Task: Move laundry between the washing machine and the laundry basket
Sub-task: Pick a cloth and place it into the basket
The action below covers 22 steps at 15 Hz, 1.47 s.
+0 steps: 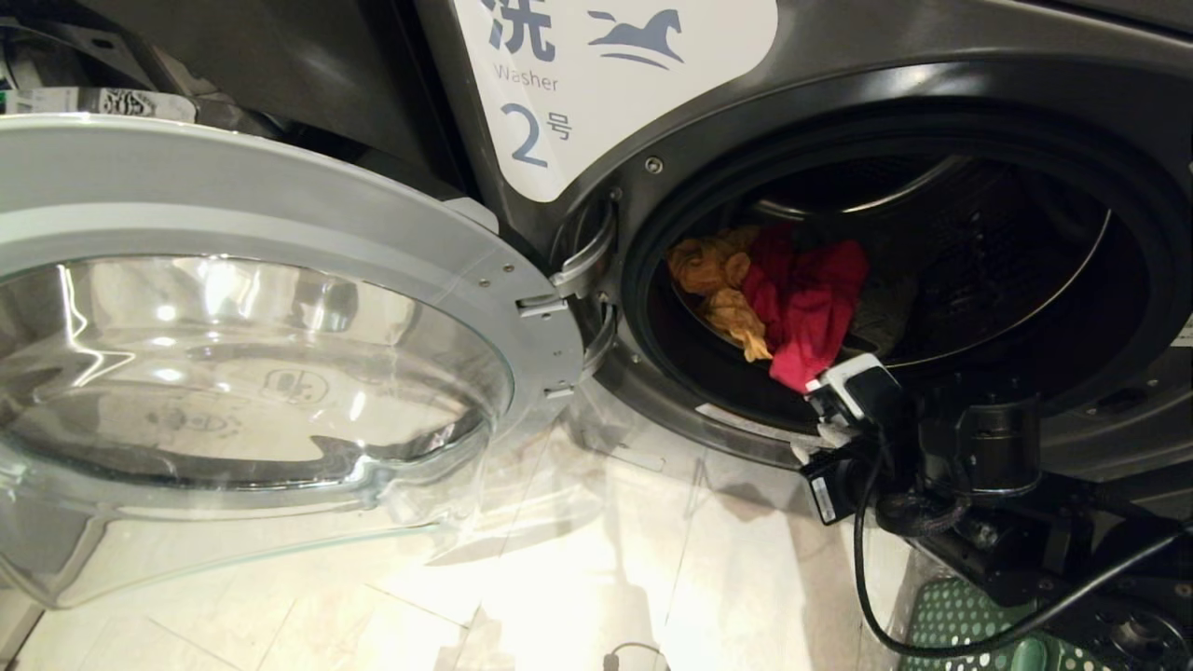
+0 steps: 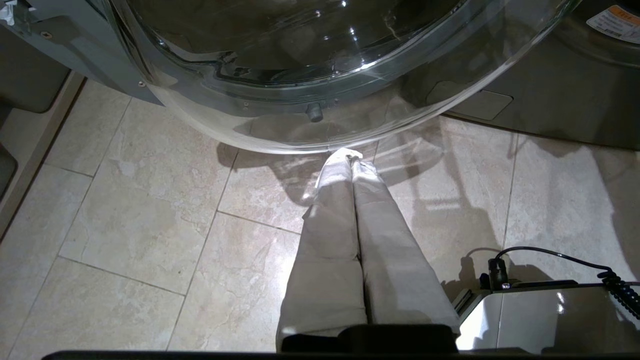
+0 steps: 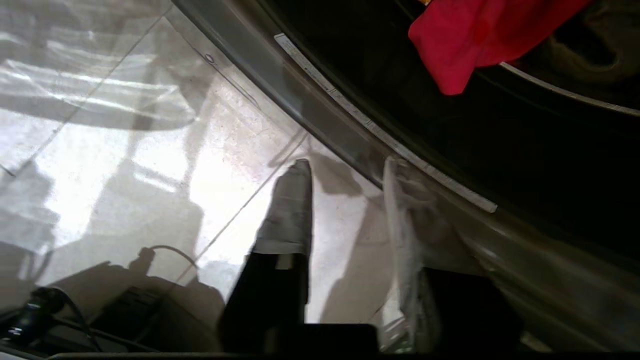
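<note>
Right gripper jaws spread, empty, at lower rim of washing machine opening, lower right of head view; left gripper jaws pressed together above floor; laundry in drum, laundry basket bottom right.

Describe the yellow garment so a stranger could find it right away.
Find the open washer labelled 2 and look into its dark drum. At the left of the opening lies a crumpled mustard-yellow garment, touching the red one to its right; it is the only yellow piece there.
</note>
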Motion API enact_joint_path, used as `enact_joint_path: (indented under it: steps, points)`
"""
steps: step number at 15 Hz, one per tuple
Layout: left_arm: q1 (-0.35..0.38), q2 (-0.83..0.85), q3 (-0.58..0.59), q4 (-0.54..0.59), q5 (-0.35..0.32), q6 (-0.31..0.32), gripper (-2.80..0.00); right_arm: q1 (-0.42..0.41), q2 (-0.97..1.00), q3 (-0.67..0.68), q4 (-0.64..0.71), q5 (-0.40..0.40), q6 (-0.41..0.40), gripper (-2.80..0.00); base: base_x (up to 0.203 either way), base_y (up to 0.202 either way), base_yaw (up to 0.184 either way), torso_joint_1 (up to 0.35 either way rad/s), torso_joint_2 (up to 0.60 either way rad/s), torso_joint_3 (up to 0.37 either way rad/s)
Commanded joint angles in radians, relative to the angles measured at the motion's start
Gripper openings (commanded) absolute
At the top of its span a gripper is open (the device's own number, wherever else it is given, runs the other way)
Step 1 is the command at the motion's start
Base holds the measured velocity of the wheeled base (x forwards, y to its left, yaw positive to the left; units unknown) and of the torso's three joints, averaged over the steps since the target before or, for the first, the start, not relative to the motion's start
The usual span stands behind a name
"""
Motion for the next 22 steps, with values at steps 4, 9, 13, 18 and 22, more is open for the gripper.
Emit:
enact_joint_path:
  steps: [4, 9, 13, 18, 22]
  points:
    - [0.0, 0.0, 0.0, 0.0, 0.0, 0.0, -2.8, 0.001, 0.096, -0.09, -0.007, -0.103, 0.157, 0.0, 0.0, 0.0, 0.0, 0.0, 0.0, 0.0]
    - [0.0, 0.0, 0.0, 0.0, 0.0, 0.0, -2.8, 0.001, 0.163, -0.152, -0.007, -0.204, 0.317, 0.0, 0.0, 0.0, 0.0, 0.0, 0.0, 0.0]
    - [0.0, 0.0, 0.0, 0.0, 0.0, 0.0, -2.8, -0.001, 0.205, -0.235, -0.007, -0.26, 0.366, 0.0, 0.0, 0.0, 0.0, 0.0, 0.0, 0.0]
    - [0.0, 0.0, 0.0, 0.0, 0.0, 0.0, -2.8, -0.004, 0.327, -0.406, -0.007, -0.297, 0.38, 0.0, 0.0, 0.0, 0.0, 0.0, 0.0, 0.0]
    - [0.0, 0.0, 0.0, 0.0, 0.0, 0.0, -2.8, -0.047, 0.423, -0.557, -0.005, -0.34, 0.33, 0.0, 0.0, 0.0, 0.0, 0.0, 0.0, 0.0]
